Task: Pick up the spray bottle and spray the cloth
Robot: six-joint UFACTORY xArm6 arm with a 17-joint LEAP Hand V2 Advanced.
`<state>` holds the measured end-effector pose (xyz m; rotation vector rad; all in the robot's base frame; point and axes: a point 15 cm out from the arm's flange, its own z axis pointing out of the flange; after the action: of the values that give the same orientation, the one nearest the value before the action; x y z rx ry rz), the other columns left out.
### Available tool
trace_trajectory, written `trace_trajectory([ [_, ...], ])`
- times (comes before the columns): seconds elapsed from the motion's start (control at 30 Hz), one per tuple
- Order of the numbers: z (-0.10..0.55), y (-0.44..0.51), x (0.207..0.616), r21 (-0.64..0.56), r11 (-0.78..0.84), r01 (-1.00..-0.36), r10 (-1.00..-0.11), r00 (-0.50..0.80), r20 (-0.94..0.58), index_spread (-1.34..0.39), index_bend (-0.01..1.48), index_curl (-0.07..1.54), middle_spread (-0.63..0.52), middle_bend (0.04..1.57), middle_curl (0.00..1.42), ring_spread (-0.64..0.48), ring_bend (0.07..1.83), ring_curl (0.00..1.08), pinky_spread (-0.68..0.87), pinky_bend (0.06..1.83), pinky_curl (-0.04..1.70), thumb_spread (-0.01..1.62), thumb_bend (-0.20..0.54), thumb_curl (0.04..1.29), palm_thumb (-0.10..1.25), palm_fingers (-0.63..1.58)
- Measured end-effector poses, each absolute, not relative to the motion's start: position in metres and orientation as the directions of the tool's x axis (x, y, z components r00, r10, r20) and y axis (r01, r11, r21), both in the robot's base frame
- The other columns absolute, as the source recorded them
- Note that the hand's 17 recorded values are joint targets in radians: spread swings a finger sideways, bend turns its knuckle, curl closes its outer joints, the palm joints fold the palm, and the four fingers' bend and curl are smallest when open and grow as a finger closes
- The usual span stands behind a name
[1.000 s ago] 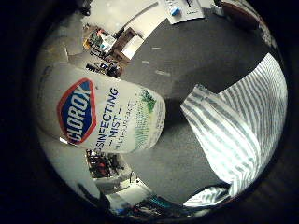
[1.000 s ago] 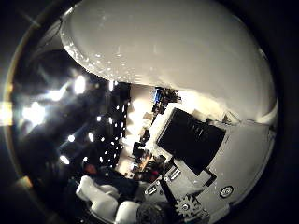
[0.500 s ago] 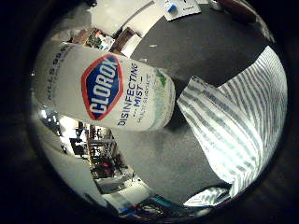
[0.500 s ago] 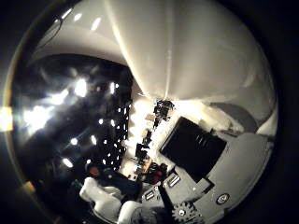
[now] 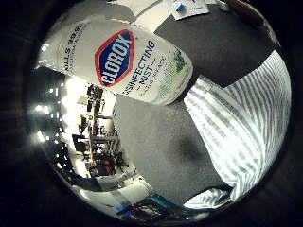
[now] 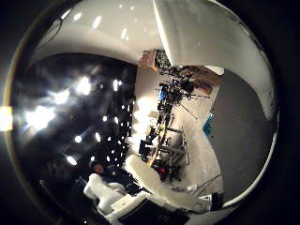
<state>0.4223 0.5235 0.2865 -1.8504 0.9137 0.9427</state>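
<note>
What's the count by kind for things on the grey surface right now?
Spray bottle: 0, the white one with a red and blue label is held up above it
Striped cloth: 1, grey and white, lying on the grey surface
Sheet of paper: 1, at the surface's far edge
Total: 2

Spray bottle [image 5: 128, 64] top and trigger out of view, striped cloth [image 5: 241, 137] cut by the view's rim.
</note>
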Motion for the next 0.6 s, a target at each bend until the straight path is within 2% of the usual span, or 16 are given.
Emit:
trace_trajectory([
  [0.2,0.291,0.522,0.414,-0.343,-0.397,-0.851,-0.202,0.445,-0.872,-0.3,0.17,0.38,-0.04,0.29,0.36,0.16,0.66,0.19,0.54,1.1,0.24,0.94,-0.035,0.33,0.23,0.22],
  [0.6,0.314,0.5,0.434,-0.37,-0.356,-0.858,-0.217,0.461,-0.861,-0.28,0.17,0.34,-0.03,0.25,0.36,0.2,0.61,0.17,0.58,1.09,0.18,0.96,-0.03,0.33,0.24,0.22],
])
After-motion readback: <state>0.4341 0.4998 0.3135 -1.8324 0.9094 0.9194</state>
